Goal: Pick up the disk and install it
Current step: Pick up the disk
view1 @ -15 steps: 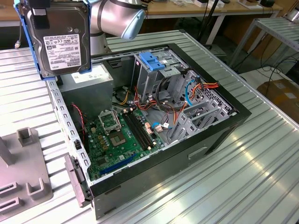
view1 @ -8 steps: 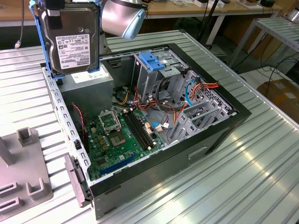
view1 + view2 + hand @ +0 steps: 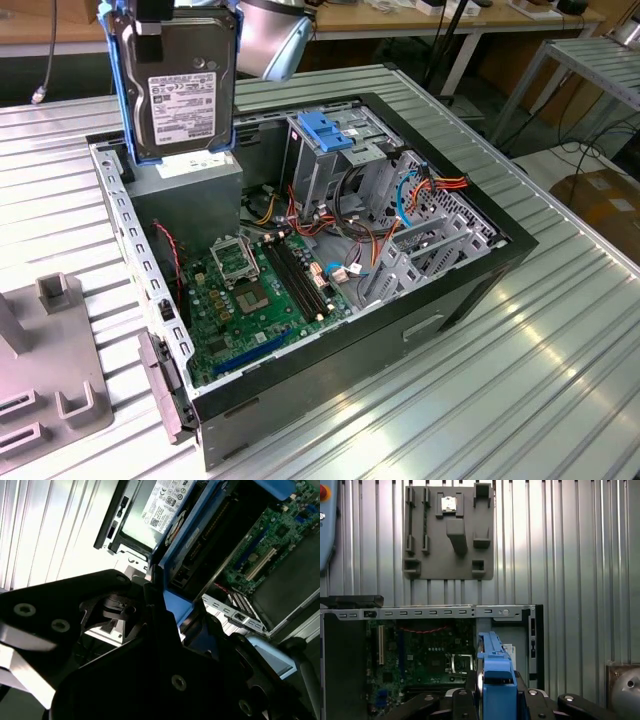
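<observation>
The disk (image 3: 180,95), a silver-grey drive with a white label in a bright blue carrier, hangs upright in the air above the far left corner of the open computer case (image 3: 480,270) in the exterior view. My gripper (image 3: 160,20) is shut on the disk's top edge. In the first wrist view the carrier's blue edge (image 3: 495,672) sits between the black fingers (image 3: 465,700), over the case's interior. The second wrist view looks along the disk (image 3: 200,545) from behind the gripper body.
Inside the case are a green motherboard (image 3: 250,290), a grey metal box (image 3: 190,185) right under the disk, and a silver drive cage with a blue tab (image 3: 325,130) amid cables. A grey fixture plate (image 3: 50,370) lies on the ribbed metal table beside the case.
</observation>
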Motion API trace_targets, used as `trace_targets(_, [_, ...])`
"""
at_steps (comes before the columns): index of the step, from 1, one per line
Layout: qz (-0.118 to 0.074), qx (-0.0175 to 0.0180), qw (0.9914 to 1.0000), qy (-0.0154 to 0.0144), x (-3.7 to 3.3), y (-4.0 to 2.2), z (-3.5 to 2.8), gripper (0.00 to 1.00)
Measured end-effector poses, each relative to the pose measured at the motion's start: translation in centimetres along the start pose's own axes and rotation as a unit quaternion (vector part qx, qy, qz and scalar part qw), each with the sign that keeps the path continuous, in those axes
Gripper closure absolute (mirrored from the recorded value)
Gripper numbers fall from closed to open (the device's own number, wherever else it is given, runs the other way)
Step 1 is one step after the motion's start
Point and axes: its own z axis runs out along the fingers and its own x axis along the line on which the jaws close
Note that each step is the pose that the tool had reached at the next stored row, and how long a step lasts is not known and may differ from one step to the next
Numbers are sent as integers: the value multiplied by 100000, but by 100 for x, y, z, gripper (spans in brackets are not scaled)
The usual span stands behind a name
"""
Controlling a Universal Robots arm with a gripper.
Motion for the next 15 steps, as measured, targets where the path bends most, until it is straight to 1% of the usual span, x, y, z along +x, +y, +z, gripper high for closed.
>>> trace_targets(1, [0,1,100000,-2,-2,-59,2,63])
trace_targets(5, [-1,-1,100000,1,-6,-210,5,63])
trace_targets(7, [-1,2,100000,-3,-8,-295,9,63])
trace_targets(10, [-1,-2,100000,0,-9,-396,13,63])
trace_targets(13, [0,-3,100000,1,4,-422,14,63])
trace_targets(15, [-3,0,100000,-4,34,-435,15,63])
